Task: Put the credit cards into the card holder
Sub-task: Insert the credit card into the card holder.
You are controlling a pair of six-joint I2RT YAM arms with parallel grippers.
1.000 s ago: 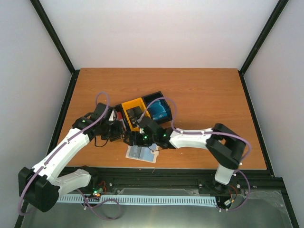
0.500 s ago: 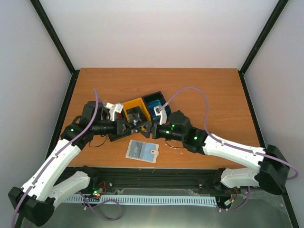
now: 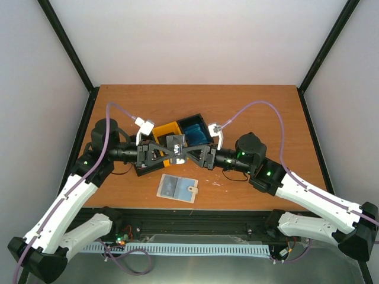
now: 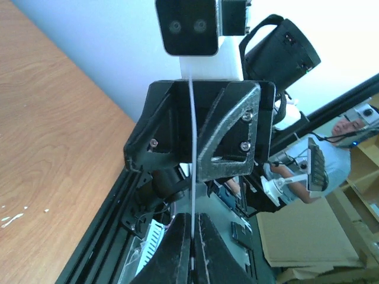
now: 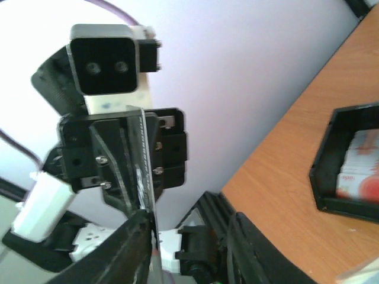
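Dark plastic, a credit card stands on edge in mid-air above the black-and-yellow tray. The left pincer is clamped on it. The right pincer faces it, fingers apart, with the card's edge just beside one finger. The beige card holder lies open on the wooden worktop near the tray. Red-and-white cards fill one black compartment.
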